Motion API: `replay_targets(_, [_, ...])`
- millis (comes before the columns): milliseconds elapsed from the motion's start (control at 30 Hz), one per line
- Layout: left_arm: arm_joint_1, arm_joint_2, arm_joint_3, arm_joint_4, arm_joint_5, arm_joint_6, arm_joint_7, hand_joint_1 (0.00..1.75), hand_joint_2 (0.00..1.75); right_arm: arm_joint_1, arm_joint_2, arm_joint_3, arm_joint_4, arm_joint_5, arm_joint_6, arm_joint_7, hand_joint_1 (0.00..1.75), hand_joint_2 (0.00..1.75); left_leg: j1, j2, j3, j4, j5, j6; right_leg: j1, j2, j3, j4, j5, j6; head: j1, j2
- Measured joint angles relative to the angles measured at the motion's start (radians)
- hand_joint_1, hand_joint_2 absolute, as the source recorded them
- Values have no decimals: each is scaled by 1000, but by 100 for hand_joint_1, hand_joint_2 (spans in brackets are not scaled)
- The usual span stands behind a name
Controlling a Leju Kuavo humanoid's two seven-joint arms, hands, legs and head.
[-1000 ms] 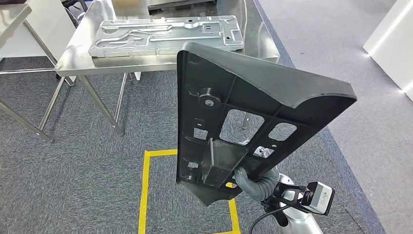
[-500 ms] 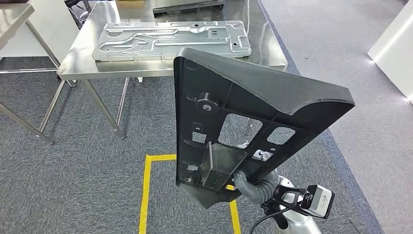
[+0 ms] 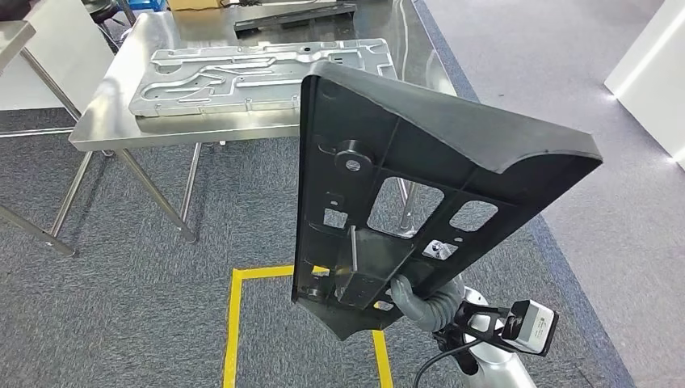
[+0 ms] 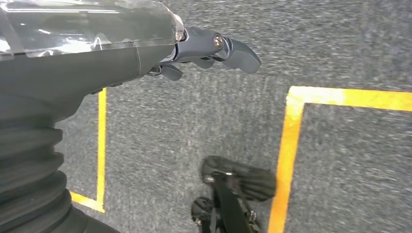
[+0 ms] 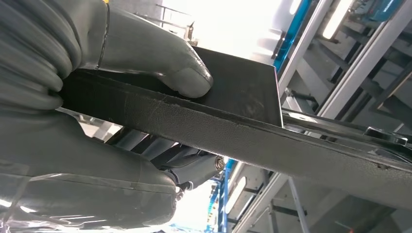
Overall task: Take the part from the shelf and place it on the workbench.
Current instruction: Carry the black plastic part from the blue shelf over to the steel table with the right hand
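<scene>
Head view, left to right: a steel table (image 3: 105, 133) stands at the upper left on grey carpet, its thin legs angled down to the floor. On it lies a flat silver metal plate (image 3: 258, 71) with stamped ridges and holes, and behind that a dark flat piece (image 3: 295, 14) near the far edge. On the floor below, yellow tape (image 3: 233, 323) marks a square outline.

Right of centre, the part (image 3: 404, 194), a large black plastic panel with ribs, rectangular cut-outs and a round boss, is held upright and tilted in the air in front of the camera, well apart from the table. Its lower edge sits in the right hand (image 3: 416, 303), whose grey thumb presses against the panel from below. A small black camera (image 3: 529, 327) is mounted at that wrist. At the far right, a white block (image 3: 650, 73) stands on smoother grey flooring.

Left wrist view: the left hand (image 4: 204, 48) hangs above the carpet and the taped lines, holding nothing, with its dark fingers (image 4: 240, 53) loosely curled.

Right wrist view: the grey thumb (image 5: 160, 58) lies on one face of the panel's black edge, the darker fingers (image 5: 194, 165) wrap the other face, clamping it firmly.
</scene>
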Motion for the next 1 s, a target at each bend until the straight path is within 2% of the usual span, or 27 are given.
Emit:
replay_targets(67, [0,3,0,0,1,0,-1,0,175,-2,1,0,0,-4,-1,0,169,175,-10,-1,15,-61,16,13,-1,1,6,0,-6,11,0,0])
replay_targets(100, [1,3,0,0,1,0,-2,0,175,-2,1,0,0,-4,-2,0,169,175,-12,-1,17,-65,11,17,-1,2,8,3,-4,18,0,0])
replay_targets(167, [3,4,0,0,2,1,-2,0,175,-3,2,1,-2,-4,-3,0,169,175,-9,-4,38,-80,26,28,0,1,11,18,-5,30,0,0])
replay_targets(200, [2,4,0,0,2,1,-1,0,175,-5,2,1,-3,-4,-3,0,169,175,-6,-4,50,-85,29,32,0,1,4,40,-15,36,0,0])
replay_targets(233, [1,4,0,0,2,2,-1,0,175,-7,2,1,-4,-4,-3,0,169,175,-4,-5,60,-88,28,36,-1,0,-14,79,-34,40,0,0])
replay_targets(267, [0,4,0,0,3,2,0,0,175,-10,3,1,-5,-4,-2,0,169,175,-3,-5,64,-90,26,39,-4,0,-47,134,-60,44,0,0])
replay_targets(333, [-1,4,0,0,4,4,2,0,175,-12,3,2,-5,-4,-2,1,169,175,-3,-5,69,-90,18,40,-8,-1,-129,250,-109,52,0,0])
replay_targets(367, [0,4,1,0,5,4,3,0,175,-12,3,2,-5,-5,-2,2,169,175,-3,-6,73,-90,13,40,-10,-1,-156,276,-113,54,0,0])
replay_targets(400, [1,4,1,0,6,5,4,0,175,-12,4,2,-5,-5,-2,2,169,175,-3,-6,79,-89,8,38,-11,-1,-165,264,-95,55,0,0])
replay_targets(433, [2,4,1,0,6,5,5,0,175,-12,4,2,-6,-5,-2,3,169,175,-3,-7,88,-89,1,37,-13,-2,-153,216,-56,55,0,0])
replay_targets(467, [2,3,1,0,6,5,5,0,175,-12,4,2,-6,-5,-2,3,169,175,-3,-8,96,-89,-6,34,-13,-4,-129,144,-5,52,0,0])
replay_targets(500, [2,2,1,0,6,5,4,0,175,-11,4,2,-6,-5,-2,3,169,175,-3,-8,105,-88,-13,30,-12,-6,-106,80,30,49,0,0])
replay_targets(533, [2,2,1,0,6,5,4,0,175,-10,5,2,-7,-5,-2,3,169,175,-4,-8,109,-88,-19,25,-9,-7,-91,33,50,44,0,0])
replay_targets(567, [2,1,1,0,6,5,4,0,175,-8,6,1,-9,-5,-2,2,169,175,-4,-8,112,-88,-23,19,-6,-8,-84,8,60,38,0,0])
replay_targets(633, [4,1,1,0,6,5,4,0,175,-2,9,1,-17,-4,0,2,169,175,-5,-8,115,-81,-25,5,-4,-6,-81,1,59,23,0,0])
replay_targets(700, [4,1,1,0,8,6,4,0,175,4,13,2,-27,0,4,1,169,175,-4,-7,107,-43,-32,-4,-8,-6,-65,-5,60,10,0,0])
replay_targets(733, [3,0,1,0,10,7,4,0,175,5,15,2,-32,1,6,0,169,175,-2,-7,88,-2,-46,-7,-9,-6,-55,-8,57,4,0,0])
replay_targets(800, [2,0,3,0,12,9,5,0,175,7,20,4,-38,4,8,0,169,175,2,-7,16,125,-100,-15,-10,-7,-45,-10,48,-2,0,0])
replay_targets(833, [4,0,4,0,13,11,6,0,175,9,21,5,-39,5,9,0,169,175,3,-7,-22,181,-126,-19,-10,-6,-42,-10,43,-2,0,0])
replay_targets(867, [6,0,6,0,14,13,7,0,175,11,22,6,-39,5,11,0,169,175,5,-7,-49,213,-137,-23,-9,-5,-38,-9,38,-2,0,0])
replay_targets(900, [8,-1,7,0,16,15,7,0,175,12,23,7,-39,5,13,0,169,175,6,-7,-59,208,-125,-24,-9,-4,-31,-9,33,-1,0,0])
replay_targets(933, [9,-1,8,0,19,16,8,0,175,12,24,8,-39,5,15,0,169,175,6,-7,-50,165,-91,-24,-10,-3,-23,-9,27,2,0,0])
replay_targets(967, [10,-1,9,0,21,18,8,0,175,12,26,8,-39,5,16,0,169,175,7,-6,-26,93,-41,-22,-10,-2,-13,-9,21,5,0,0])
replay_targets(1000, [10,-1,11,0,22,18,8,0,175,10,28,9,-39,5,17,0,169,175,5,-6,-1,24,-3,-18,-9,-2,-3,-9,14,8,0,0])
